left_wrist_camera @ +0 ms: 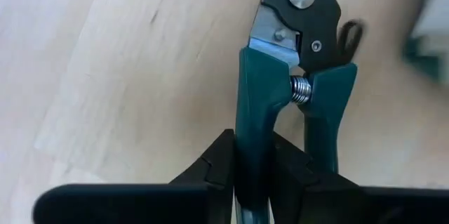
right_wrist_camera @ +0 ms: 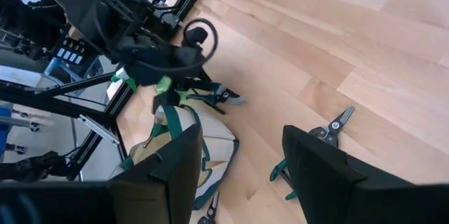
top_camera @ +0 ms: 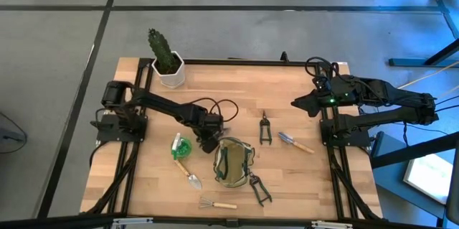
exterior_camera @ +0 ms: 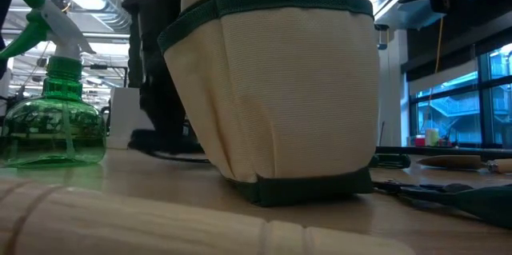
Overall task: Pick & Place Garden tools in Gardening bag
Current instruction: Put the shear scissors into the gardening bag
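Observation:
Pruning shears (left_wrist_camera: 302,48) with teal handles and a dark pivot head lie just left of the gardening bag (top_camera: 233,161). The bag, cream with green trim, stands on its base mid-table (exterior_camera: 280,87). My left gripper (top_camera: 208,143) reaches down and is shut on the shears (right_wrist_camera: 219,96). My right gripper (right_wrist_camera: 242,168) hangs open high over the table's right edge (top_camera: 297,103), holding nothing. Loose on the wood lie a green spray bottle (top_camera: 181,148), a trowel (top_camera: 191,176), a wire rake (top_camera: 217,204), dark shears (top_camera: 259,189), snips (top_camera: 265,127) and a second trowel (top_camera: 295,142). My left gripper (left_wrist_camera: 252,164) pinches one teal handle (left_wrist_camera: 254,126) of the pruning shears between its two fingers, below the spring. The other handle (left_wrist_camera: 326,112) passes outside the fingers. The fingers come steeply from above. The shears lie along the table top; whether they are lifted I cannot tell.
A cactus in a white pot (top_camera: 168,64) stands at the far left corner. The spray bottle sits close to my left gripper on its left. Black frame rails run along both table sides. Bare wood lies across the far middle of the table.

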You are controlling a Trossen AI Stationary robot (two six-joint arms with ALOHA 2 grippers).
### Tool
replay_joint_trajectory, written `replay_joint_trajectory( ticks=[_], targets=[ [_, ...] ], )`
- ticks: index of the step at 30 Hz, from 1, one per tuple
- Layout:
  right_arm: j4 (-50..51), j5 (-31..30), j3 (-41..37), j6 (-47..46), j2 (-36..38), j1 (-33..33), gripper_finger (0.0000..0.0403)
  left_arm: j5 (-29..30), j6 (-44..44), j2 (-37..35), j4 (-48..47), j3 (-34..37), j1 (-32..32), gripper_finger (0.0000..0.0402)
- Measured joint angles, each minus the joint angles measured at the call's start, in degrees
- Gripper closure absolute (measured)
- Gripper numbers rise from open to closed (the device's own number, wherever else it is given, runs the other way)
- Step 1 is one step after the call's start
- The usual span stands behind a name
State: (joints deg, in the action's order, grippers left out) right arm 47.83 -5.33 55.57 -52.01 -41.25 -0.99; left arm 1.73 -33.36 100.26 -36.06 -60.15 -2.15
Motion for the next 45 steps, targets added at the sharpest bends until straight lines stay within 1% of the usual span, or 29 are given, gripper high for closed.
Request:
replay_joint_trajectory(
  ticks=[3,6,12,14,17,19,23,27,29,31,34,37,40,43,45],
  targets=[
    [0.00,0.00,0.00,0.67,-0.02,-0.01,0.0201,1.11,-4.16,-2.33,-0.33,-1.70,0.15,0.0355],
    [0.00,-0.01,0.00,1.81,-0.02,0.00,0.0201,3.95,-9.58,-5.60,-2.49,-4.13,0.51,0.0355],
    [0.00,-0.56,0.00,5.84,-0.02,-0.06,0.0200,11.90,-23.68,-12.95,-12.62,-11.16,1.50,0.0355],
    [-0.02,-0.91,0.00,6.29,-0.02,-0.15,0.0200,12.76,-28.39,-14.98,-13.37,-13.90,0.66,0.0355],
    [-0.04,-0.91,0.00,5.58,-0.02,-0.15,0.0200,15.54,-33.36,-16.41,-12.57,-18.85,-3.17,0.0355],
    [-0.02,-0.91,0.00,5.07,-0.02,-0.15,0.0200,19.92,-35.38,-16.39,-11.96,-22.31,-6.86,0.0355],
    [-0.02,-0.92,0.00,4.49,-0.02,-0.07,0.0200,33.88,-38.97,-15.17,-11.00,-27.41,-14.66,0.0355],
    [-0.11,-0.61,0.00,4.30,-0.02,0.02,0.0200,46.93,-39.71,-10.96,-10.50,-29.53,-21.13,0.0355],
    [-0.11,-0.36,0.00,4.43,-0.02,0.26,0.0200,50.23,-41.58,-7.66,-10.98,-30.31,-23.23,0.0355],
    [-0.14,0.05,0.00,4.32,-0.02,0.73,0.0200,51.74,-42.82,-3.45,-10.66,-32.32,-24.32,0.0355],
    [-0.28,1.21,0.00,4.77,-0.02,1.65,0.0200,53.15,-42.88,3.22,-12.09,-37.54,-24.87,0.0355],
    [-0.21,3.21,0.00,6.47,-0.01,2.13,0.0200,53.92,-46.50,9.53,-18.68,-45.68,-24.90,0.0355],
    [-0.13,6.31,0.00,7.34,0.13,2.32,0.0200,52.75,-53.42,15.19,-29.27,-55.83,-24.89,0.0355],
    [0.13,10.10,0.00,9.61,0.24,2.34,0.0200,51.37,-62.10,19.90,-41.27,-65.65,-25.55,0.0355],
    [0.58,11.41,0.00,10.83,0.28,2.34,0.0200,47.91,-68.18,22.66,-48.49,-71.08,-25.98,0.0355]
  ],
)
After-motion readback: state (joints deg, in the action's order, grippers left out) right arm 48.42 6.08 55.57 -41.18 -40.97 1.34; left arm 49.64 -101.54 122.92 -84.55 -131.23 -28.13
